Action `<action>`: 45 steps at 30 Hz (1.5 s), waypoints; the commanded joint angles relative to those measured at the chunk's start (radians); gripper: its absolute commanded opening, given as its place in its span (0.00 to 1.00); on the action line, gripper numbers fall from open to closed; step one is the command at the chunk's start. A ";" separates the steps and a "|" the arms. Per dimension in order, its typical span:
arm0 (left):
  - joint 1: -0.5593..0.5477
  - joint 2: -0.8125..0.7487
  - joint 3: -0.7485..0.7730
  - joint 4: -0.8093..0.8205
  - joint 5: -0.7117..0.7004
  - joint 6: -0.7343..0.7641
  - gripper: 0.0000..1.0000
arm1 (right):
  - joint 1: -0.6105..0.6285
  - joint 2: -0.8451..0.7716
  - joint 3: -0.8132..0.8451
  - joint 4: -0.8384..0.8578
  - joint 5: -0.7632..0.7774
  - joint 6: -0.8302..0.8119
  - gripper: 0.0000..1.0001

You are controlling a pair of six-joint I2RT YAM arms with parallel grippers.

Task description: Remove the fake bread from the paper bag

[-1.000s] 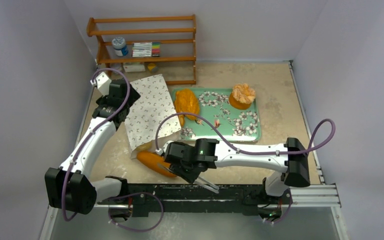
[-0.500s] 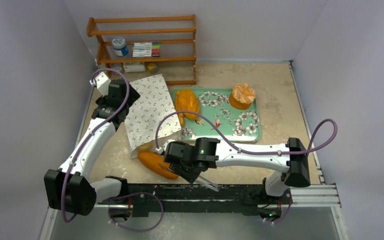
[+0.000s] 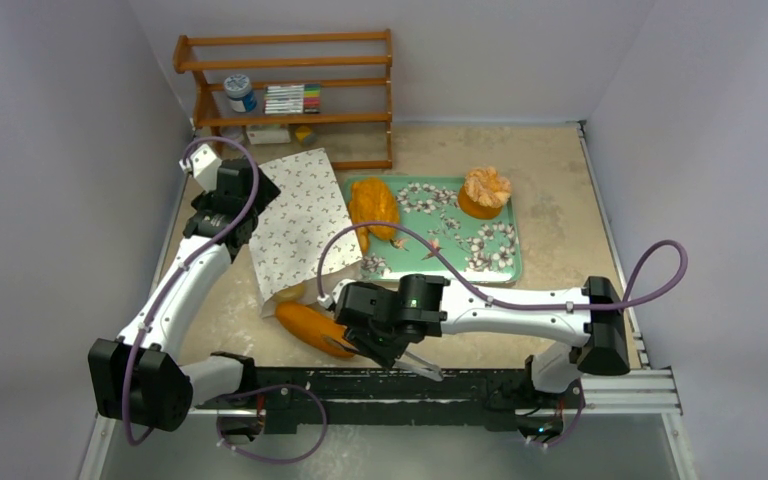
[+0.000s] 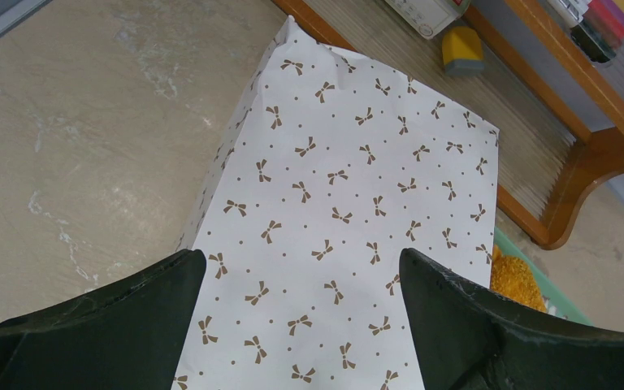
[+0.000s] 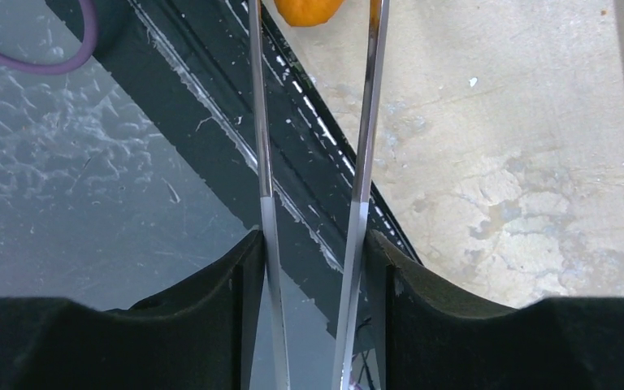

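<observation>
Right arm (image 3: 500, 310) edged rightward; right fingers (image 5: 211, 313) half-closed, pinching tongs (image 5: 262, 130); left fingers (image 4: 114, 325) wide open over paper bag (image 4: 341, 203).

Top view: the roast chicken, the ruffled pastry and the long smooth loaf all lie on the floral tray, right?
No. The long smooth loaf lies on the table at the paper bag's mouth, as the top view shows; the roast chicken and ruffled pastry are on the floral tray.

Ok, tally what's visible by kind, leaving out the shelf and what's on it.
Toy foods clearly seen: 3 (long loaf, roast chicken, ruffled pastry)
Paper bag: 1
Green floral tray: 1
Tongs: 1
Total: 6
</observation>
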 commanded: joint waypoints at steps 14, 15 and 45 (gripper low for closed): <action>0.009 -0.008 0.004 0.038 0.006 -0.006 0.91 | -0.035 0.017 -0.048 0.127 -0.085 -0.076 0.52; 0.009 -0.007 0.003 0.038 0.007 -0.005 0.91 | -0.041 0.024 -0.045 0.135 -0.086 -0.081 0.52; 0.010 -0.018 -0.058 0.061 0.021 -0.010 0.91 | -0.084 0.032 -0.226 0.356 -0.089 -0.124 0.65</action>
